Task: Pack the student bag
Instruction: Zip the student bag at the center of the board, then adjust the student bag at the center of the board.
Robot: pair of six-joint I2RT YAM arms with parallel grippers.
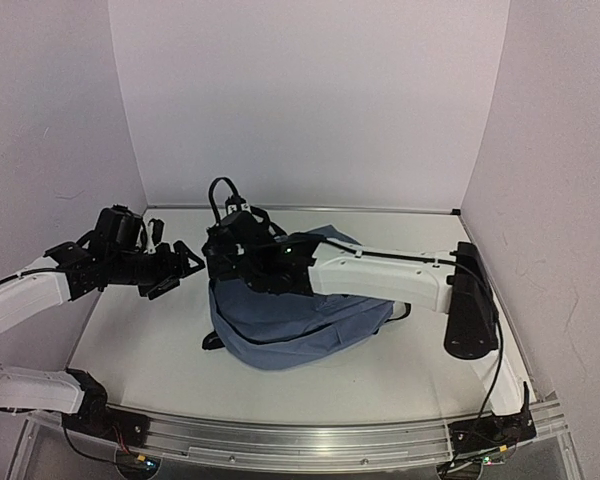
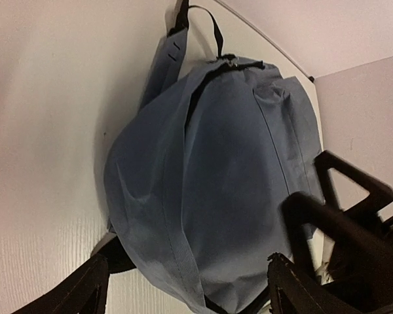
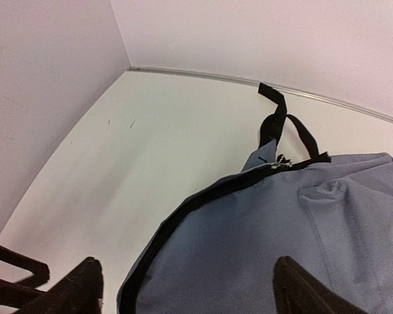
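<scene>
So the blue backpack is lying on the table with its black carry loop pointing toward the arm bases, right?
Not quite. The backpack does lie on the table, but its black carry loop points toward the far wall instead. The right wrist view shows this.

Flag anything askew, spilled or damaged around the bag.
Nothing stands out. The student bag lies slumped on the table with its fabric intact, and its black carry loop trails off its top end. Nothing spilled or loose is in view.
</scene>
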